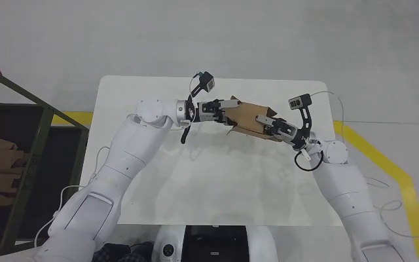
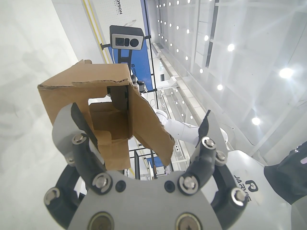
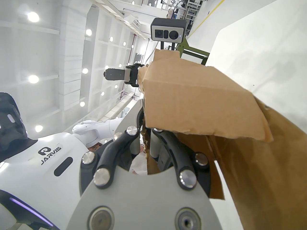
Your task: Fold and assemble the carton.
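Carton (image 1: pixel 249 118) is up off the worktop (image 1: pixel 196 190), between both arms. Right claw (image 3: pixel 145 132) pinches one wall as anchor. Left claw (image 2: pixel 139 120) is spread wide at the open end, probably to fold flaps.

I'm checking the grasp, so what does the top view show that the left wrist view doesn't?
Top view: the brown cardboard carton's closed outer face, with the right pincer at its far end. Left wrist view: the carton's hollow inside and ragged loose flaps, with the open left pincer straddling them. Both: the carton and the left pincer.
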